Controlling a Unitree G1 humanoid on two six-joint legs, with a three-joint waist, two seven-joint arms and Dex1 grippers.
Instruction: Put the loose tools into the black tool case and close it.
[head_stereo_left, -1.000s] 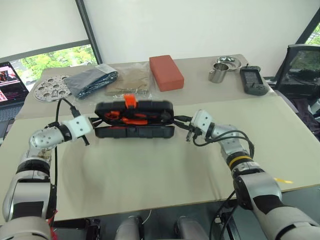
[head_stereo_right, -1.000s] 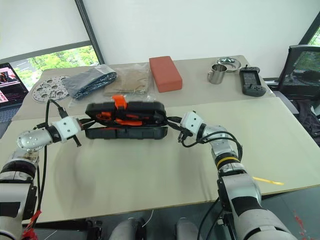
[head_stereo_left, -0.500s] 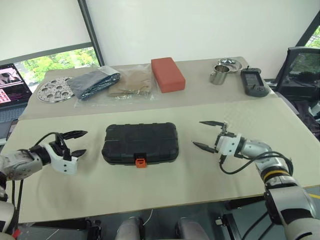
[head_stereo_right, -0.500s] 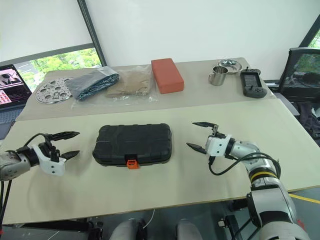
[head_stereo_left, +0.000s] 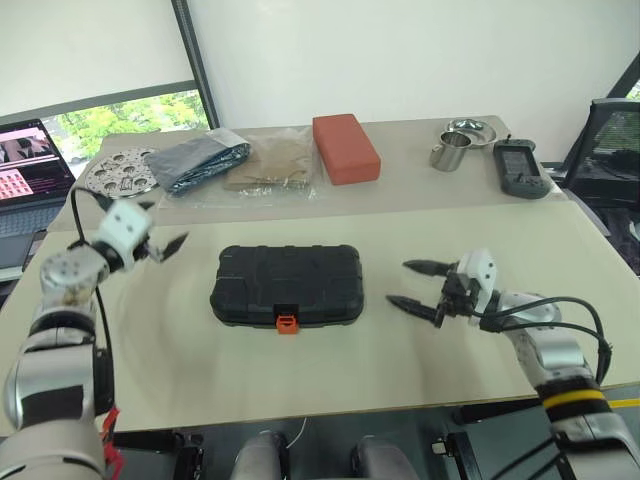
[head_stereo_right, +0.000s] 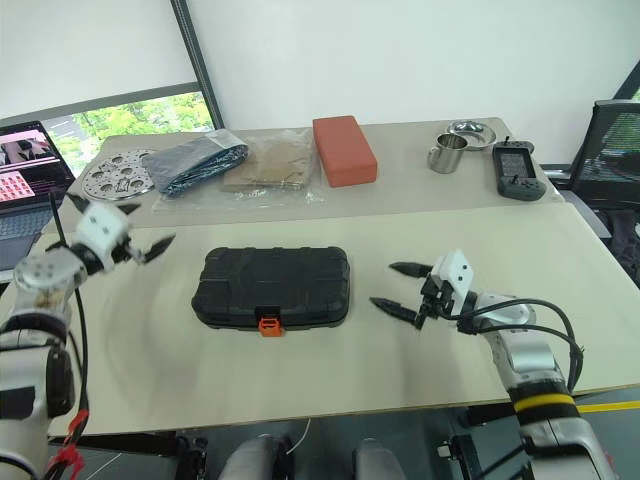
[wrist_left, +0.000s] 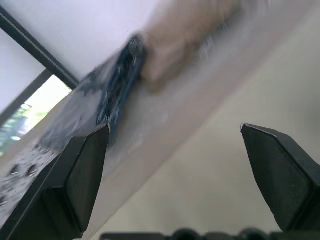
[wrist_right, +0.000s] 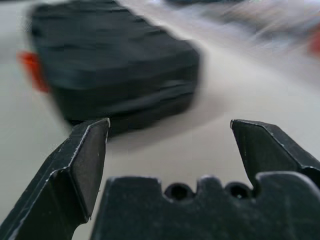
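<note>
The black tool case (head_stereo_left: 284, 285) lay closed, orange latch (head_stereo_left: 287, 322) down, no loose tools visible; my left gripper (head_stereo_left: 160, 243) and right gripper (head_stereo_left: 412, 283) both gaped empty, so the task looked complete.

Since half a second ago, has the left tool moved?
Yes. The left tool has lifted off the near table and swung away from the robot, toward the perforated metal disc; it now hangs open, level with the black tool case's far edge.

Wide-spread empty left pincer (wrist_left: 175, 165) above beige table (wrist_left: 235, 200), blurred dark blue bag (wrist_left: 117, 80) and tan packet (wrist_left: 185, 35) beyond.
</note>
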